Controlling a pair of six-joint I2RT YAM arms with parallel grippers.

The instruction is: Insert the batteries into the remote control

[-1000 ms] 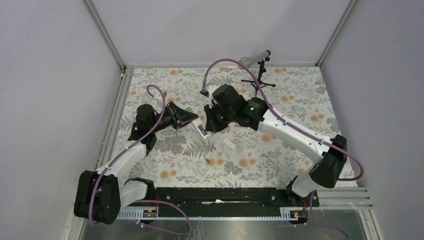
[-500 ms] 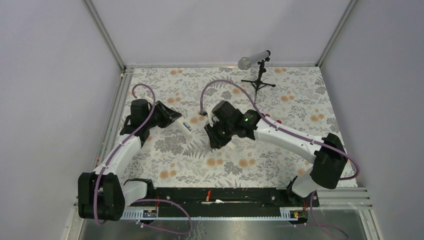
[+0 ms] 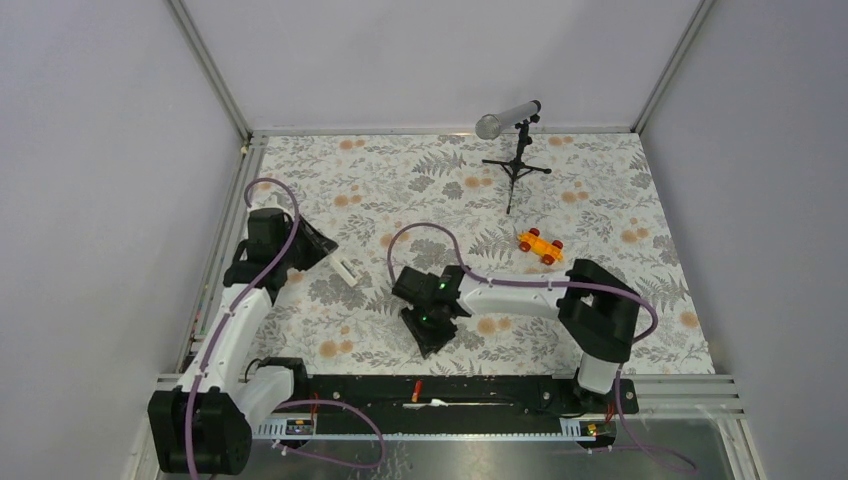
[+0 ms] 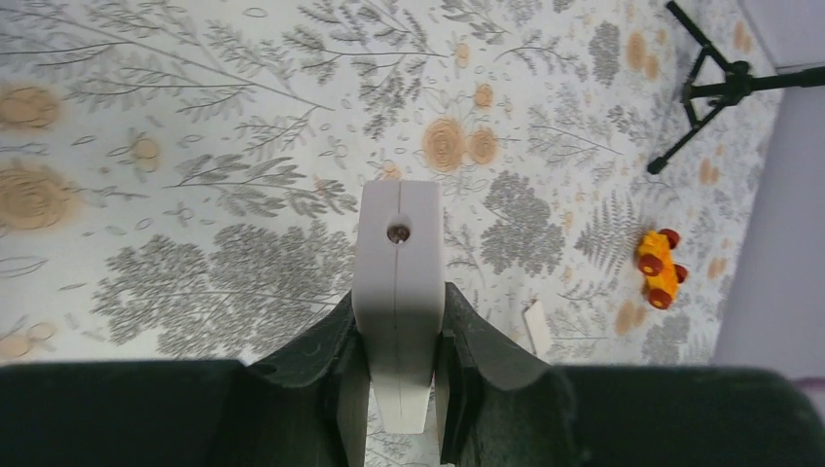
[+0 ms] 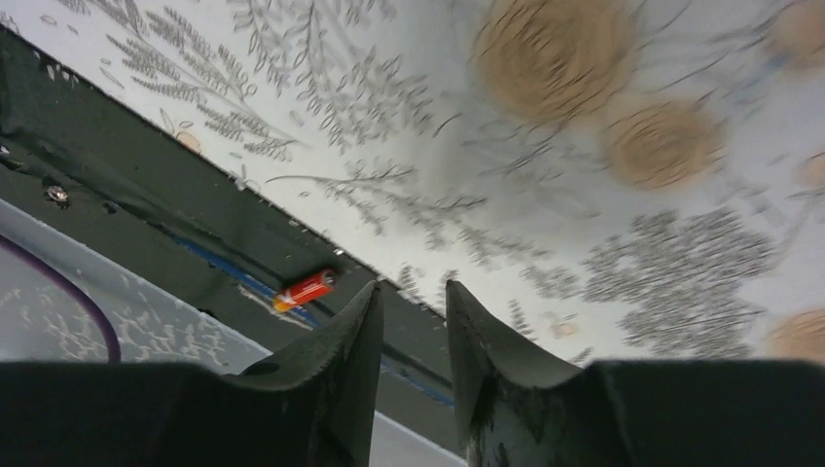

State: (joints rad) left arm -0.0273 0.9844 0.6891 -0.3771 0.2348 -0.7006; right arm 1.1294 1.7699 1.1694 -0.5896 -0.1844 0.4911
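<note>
Left wrist view | my left gripper (image 4: 399, 326) clamps the white remote control (image 4: 397, 248) | right wrist view | my right gripper (image 5: 411, 316) shows jaws narrowly apart, empty | red battery (image 5: 304, 290) lies on the black rail (image 5: 146, 209) just ahead of them.

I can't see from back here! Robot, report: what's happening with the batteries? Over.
Left gripper shut on remote control. Right gripper open, empty, by the near edge. Red battery on black rail ahead of it. Nothing between.
</note>
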